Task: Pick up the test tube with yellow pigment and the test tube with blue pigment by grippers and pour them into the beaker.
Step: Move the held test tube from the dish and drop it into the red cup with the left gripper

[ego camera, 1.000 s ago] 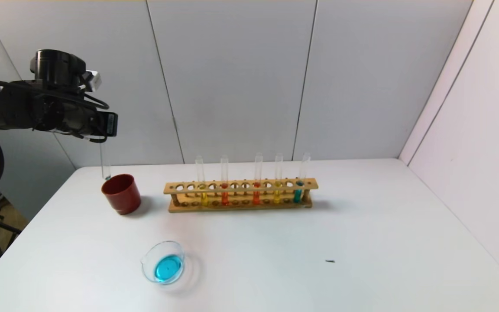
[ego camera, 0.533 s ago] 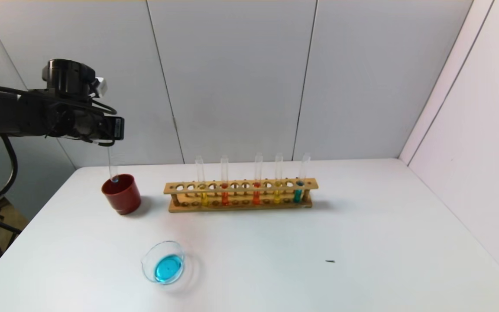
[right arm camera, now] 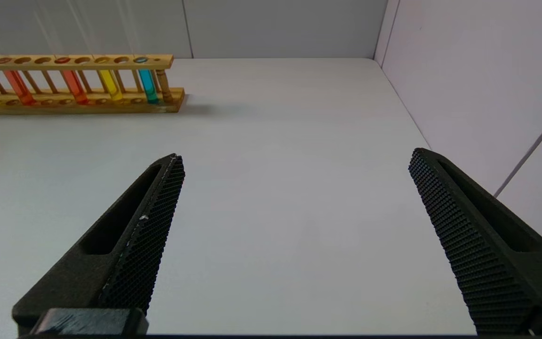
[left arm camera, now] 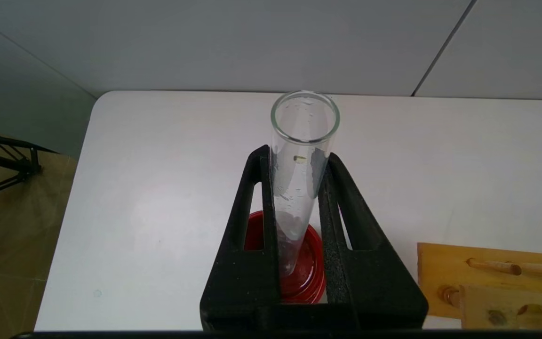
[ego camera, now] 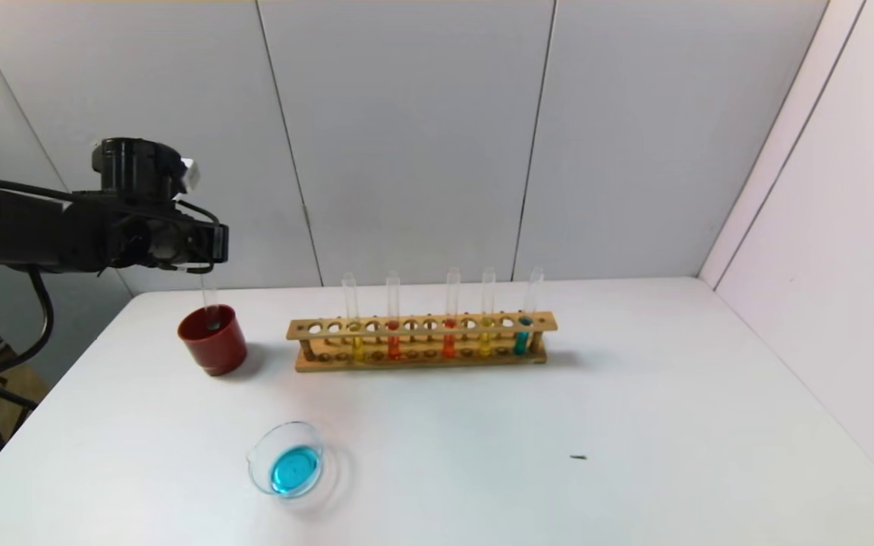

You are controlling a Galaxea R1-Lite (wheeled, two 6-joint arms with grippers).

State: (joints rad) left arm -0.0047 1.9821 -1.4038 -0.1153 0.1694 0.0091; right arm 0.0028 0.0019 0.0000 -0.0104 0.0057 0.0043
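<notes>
My left gripper [ego camera: 208, 256] [left arm camera: 297, 157] is shut on a nearly empty clear test tube [ego camera: 211, 299] [left arm camera: 299, 188]. It holds the tube upright, with the lower end inside the dark red cup [ego camera: 213, 345] [left arm camera: 311, 278]. The beaker [ego camera: 287, 459] stands near the front of the table and holds cyan-blue liquid. The wooden rack [ego camera: 422, 327] holds two test tubes with yellow pigment [ego camera: 357, 345] [ego camera: 485, 341] and one test tube with blue pigment [ego camera: 522, 337] [right arm camera: 147, 84]. My right gripper [right arm camera: 294, 160] is open and empty, over bare table, out of the head view.
Two tubes with orange-red liquid [ego camera: 394, 345] [ego camera: 449, 343] stand in the rack between the yellow ones. A small dark speck [ego camera: 578, 457] lies on the white table [ego camera: 634, 425]. Grey wall panels close off the back and right.
My left gripper has moved right and down with the tube. The tube's lower end went from behind the red cup's rim to inside the cup.
</notes>
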